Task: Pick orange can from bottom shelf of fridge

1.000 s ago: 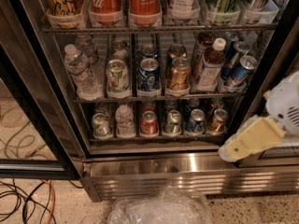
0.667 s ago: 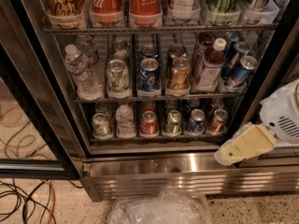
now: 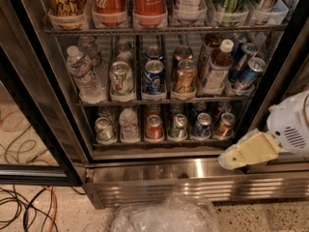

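Orange can [image 3: 224,124]: small, short, copper-orange metal, silver top with pull tab facing up and forward. Stands at the right end of the bench [image 3: 164,141], at its front edge, last in a single row of small cans. Lower body partly masked by a clear tray lip and the rack's front wire; label not legible.

Bench: lowest and shortest wire rack of the fridge [image 3: 193,170]. Back rows dim, with only can tops faintly showing.

Same row, right to left from the orange can: blue can [image 3: 202,125] just beside it, silver can [image 3: 179,126], red can [image 3: 154,127], a pale crumpled-looking item [image 3: 129,124] of uncertain kind, green-and-silver can [image 3: 104,129] at the left end.

End effector [image 3: 236,157]: cream-yellow tip on a white housing, outside the fridge, just off the bench's right front corner and below its edge, over the ribbed steel base. Holding nothing visible. Wide or narrow: cannot tell. Housing cut off by the right edge of view.

Rack above: water bottle [image 3: 84,74] at its left end, taller cans and bottles beside it. Topmost containers cut off by the upper edge of view.

Floor: clear plastic bag [image 3: 164,216], cut off below; cables [image 3: 19,209] at lower left.
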`<state>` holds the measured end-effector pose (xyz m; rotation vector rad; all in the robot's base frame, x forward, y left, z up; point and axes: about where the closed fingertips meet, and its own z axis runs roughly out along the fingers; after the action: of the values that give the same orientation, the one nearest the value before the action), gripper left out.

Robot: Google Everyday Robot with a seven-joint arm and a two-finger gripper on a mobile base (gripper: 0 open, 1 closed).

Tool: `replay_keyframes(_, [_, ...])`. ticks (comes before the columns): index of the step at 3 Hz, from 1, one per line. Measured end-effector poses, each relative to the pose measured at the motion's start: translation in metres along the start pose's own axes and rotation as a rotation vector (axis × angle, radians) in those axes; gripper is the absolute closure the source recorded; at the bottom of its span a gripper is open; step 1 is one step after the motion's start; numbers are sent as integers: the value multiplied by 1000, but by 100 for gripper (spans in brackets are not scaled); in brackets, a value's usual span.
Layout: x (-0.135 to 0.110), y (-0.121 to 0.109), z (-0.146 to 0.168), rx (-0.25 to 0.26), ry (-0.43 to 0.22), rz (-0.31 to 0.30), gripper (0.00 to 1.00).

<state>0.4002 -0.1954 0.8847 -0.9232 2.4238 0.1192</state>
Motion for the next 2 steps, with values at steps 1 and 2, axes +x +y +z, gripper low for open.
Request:
replay_keyframes(1, [34,18,33,-19,-75,155,0])
replay_keyframes(2, [52,26,76,-38,-154,281,0])
